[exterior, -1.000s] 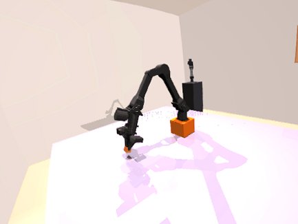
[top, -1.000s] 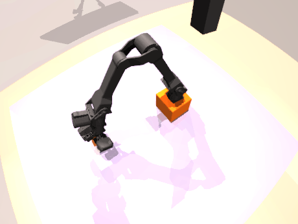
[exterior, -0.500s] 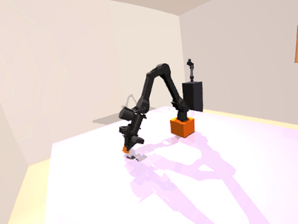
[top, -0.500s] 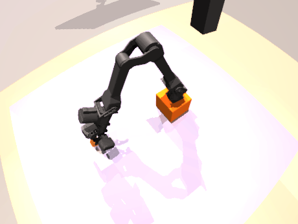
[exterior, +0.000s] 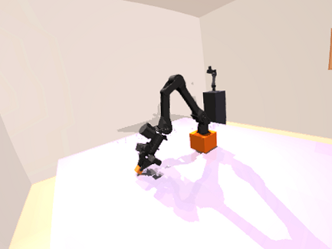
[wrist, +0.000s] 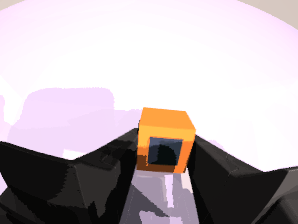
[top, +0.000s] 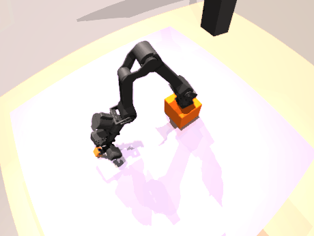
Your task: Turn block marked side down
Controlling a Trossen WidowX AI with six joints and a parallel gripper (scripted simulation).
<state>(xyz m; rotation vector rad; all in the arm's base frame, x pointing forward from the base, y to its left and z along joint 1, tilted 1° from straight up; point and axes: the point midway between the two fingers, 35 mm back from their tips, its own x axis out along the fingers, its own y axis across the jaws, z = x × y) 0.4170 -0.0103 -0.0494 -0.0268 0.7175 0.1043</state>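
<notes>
A small orange block [top: 97, 152] [exterior: 138, 169] [wrist: 165, 118] is held at the tip of the arm, at the left in the top and exterior views. Its marked side, a dark square, faces back toward the wrist camera. My gripper [top: 100, 151] [exterior: 139, 168] [wrist: 163, 137] is shut on the block, one finger on each side, and slants down and outward, so the block is tilted. The block is low over the white table [top: 246, 150] [exterior: 105, 221]. Whether its lower edge touches the table cannot be told. Its underside is hidden.
The arm's large orange base box [top: 172, 114] [exterior: 197, 142] stands to the right of the gripper in the top and exterior views. A black pillar [top: 216, 17] [exterior: 214, 106] stands beyond the table's back edge. Shadows of the arm fall across the table.
</notes>
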